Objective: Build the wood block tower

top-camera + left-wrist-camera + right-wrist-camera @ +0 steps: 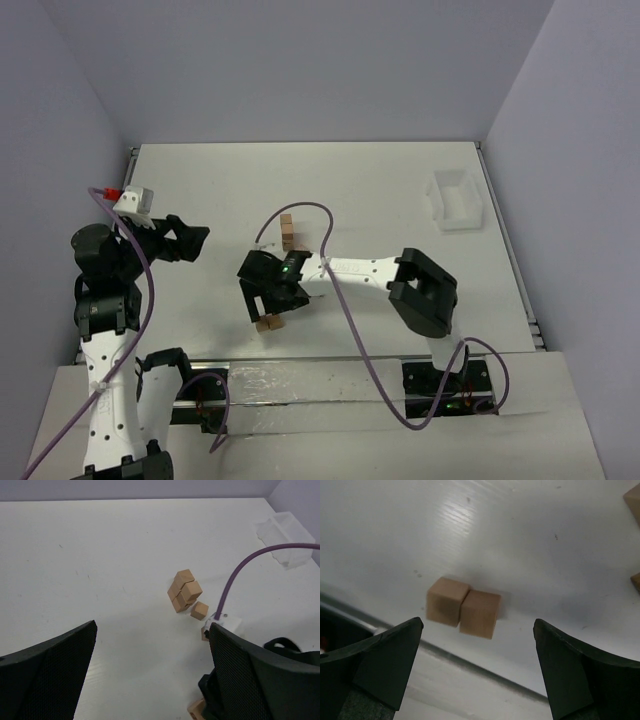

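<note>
Two touching wood blocks [464, 607] lie under the right gripper [477, 627], gaping empty like the left gripper [152, 627], bin [437, 200] well apart.

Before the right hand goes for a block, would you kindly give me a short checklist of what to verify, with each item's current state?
1. Open right hand: ok, spread wide.
2. Target under the right hand: ok, two wood blocks lie in its gap in the wrist view.
3. Target block standing alone: not ok, the two touch side by side.
4. Idle left hand out of the way: ok, open, empty, well to the side.
5. Base of stacked blocks square enough to build on: cannot tell.
</note>
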